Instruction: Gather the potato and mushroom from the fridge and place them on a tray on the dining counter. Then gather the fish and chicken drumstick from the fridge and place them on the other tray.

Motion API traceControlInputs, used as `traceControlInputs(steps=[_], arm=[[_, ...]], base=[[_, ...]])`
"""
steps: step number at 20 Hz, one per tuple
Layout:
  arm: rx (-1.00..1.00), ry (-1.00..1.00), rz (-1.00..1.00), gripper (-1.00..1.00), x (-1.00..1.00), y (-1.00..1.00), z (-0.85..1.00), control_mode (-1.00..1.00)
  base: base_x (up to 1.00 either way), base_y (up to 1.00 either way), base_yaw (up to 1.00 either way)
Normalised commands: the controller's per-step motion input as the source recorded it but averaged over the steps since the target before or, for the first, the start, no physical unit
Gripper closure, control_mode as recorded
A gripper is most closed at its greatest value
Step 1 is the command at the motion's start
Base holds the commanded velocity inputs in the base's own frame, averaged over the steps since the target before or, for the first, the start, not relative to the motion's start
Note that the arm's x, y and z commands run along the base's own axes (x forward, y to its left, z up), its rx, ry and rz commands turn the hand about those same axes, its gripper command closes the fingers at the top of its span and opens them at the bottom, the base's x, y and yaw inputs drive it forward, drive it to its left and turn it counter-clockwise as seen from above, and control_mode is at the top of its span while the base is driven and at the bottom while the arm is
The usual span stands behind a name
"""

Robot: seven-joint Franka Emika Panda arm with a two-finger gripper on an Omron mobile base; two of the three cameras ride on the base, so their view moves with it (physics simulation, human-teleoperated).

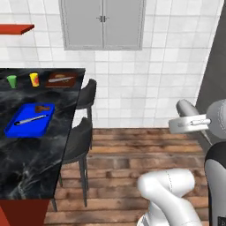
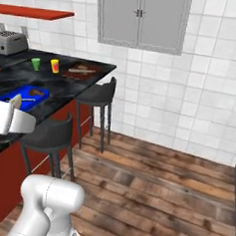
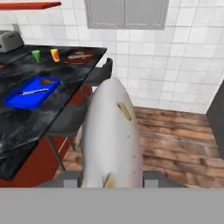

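The dining counter (image 1: pixel 31 150) fills my nine o'clock side, a black marble slab on a red base. My hand view and right base view take in a grey toaster (image 2: pixel 10 42) at its far end, which the left base view cuts off. Two dark stools stand along its edge: the near one (image 1: pixel 78 141) and the far one (image 1: pixel 87 93). A grey wall cabinet (image 1: pixel 103 23) with two doors hangs at twelve o'clock above the white tiles, and one red shelf (image 1: pixel 15 29) sits at about ten.

One blue tray (image 3: pixel 31 92) lies on the counter, at ten o'clock in my hand view. On it I see a brown drumstick (image 3: pixel 49 81) at the far end and a long grey knife beside it.

In my hand view the fish (image 3: pixel 113 135), silver with yellowish fins, runs from six o'clock upward, held between my fingertips (image 3: pixel 151 178); my pincer (image 3: pixel 112 179) is clamped on its near end.

Behind the tray stand a wooden board (image 1: pixel 60 80), one green cup (image 1: pixel 12 81) and one yellow cup (image 1: pixel 34 79).
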Motion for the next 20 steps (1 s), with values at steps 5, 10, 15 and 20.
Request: traceControlInputs(steps=[5,10,15,20], arm=[[0.0,0.0,0.0,1.0,0.0,0.0,0.0,1.0],[0.0,0.0,0.0,1.0,0.0,0.0,0.0,1.0],[0.0,0.0,0.0,1.0,0.0,0.0,0.0,1.0],[0.0,0.0,0.0,1.0,0.0,0.0,0.0,1.0]], base=[[0.34,-0.31,0.47],[0.35,-0.31,0.46],[0.31,-0.38,0.44],[0.3,-0.41,0.42]])
